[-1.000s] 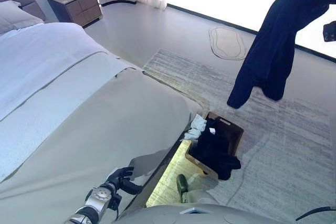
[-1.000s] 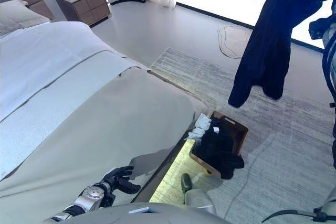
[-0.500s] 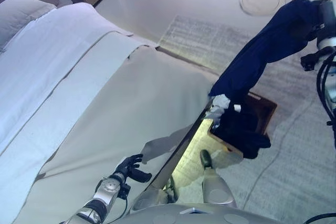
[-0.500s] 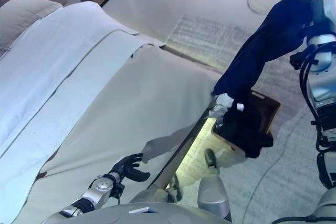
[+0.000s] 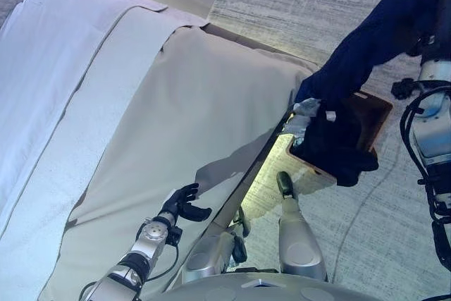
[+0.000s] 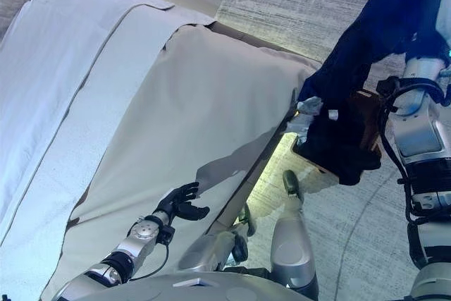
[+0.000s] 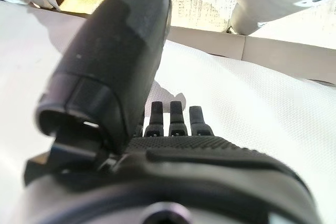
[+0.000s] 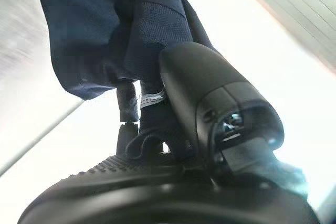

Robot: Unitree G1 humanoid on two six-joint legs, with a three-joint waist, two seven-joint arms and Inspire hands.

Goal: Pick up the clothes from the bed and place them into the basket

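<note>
Whereas a second ago the dark blue garment (image 5: 366, 44) hung high and clear of everything, its lower end now drapes down to the brown basket (image 5: 372, 114) and meets the dark clothes (image 5: 337, 151) already heaped there; you can read this as the carry being nearly over and the release being what is left. Note that the whole view has tilted downward over the same interval, so part of that apparent drop is the camera's own motion. The right robot hand (image 8: 157, 129) is clamped on the garment, thumb and fingers closed around a bunch of the knit fabric, as its wrist view shows. The left robot hand (image 5: 182, 206) lies on the beige cover of the bed (image 5: 176, 103) near the mattress edge, fingers loosely spread and holding nothing; it has stayed there throughout.

Edges: the basket sits on the rug (image 5: 331, 5), its near corner just beside the bed's corner; a white cloth (image 5: 304, 112) lies at that corner of the basket; the heaped dark clothes spill over the rim on the side nearest you.

Room: the rug beyond and to the right of the basket is bare, so you have free space to swing the arm outward; the bed side is the tight one. No further clothes show on the visible part of the bed.
</note>
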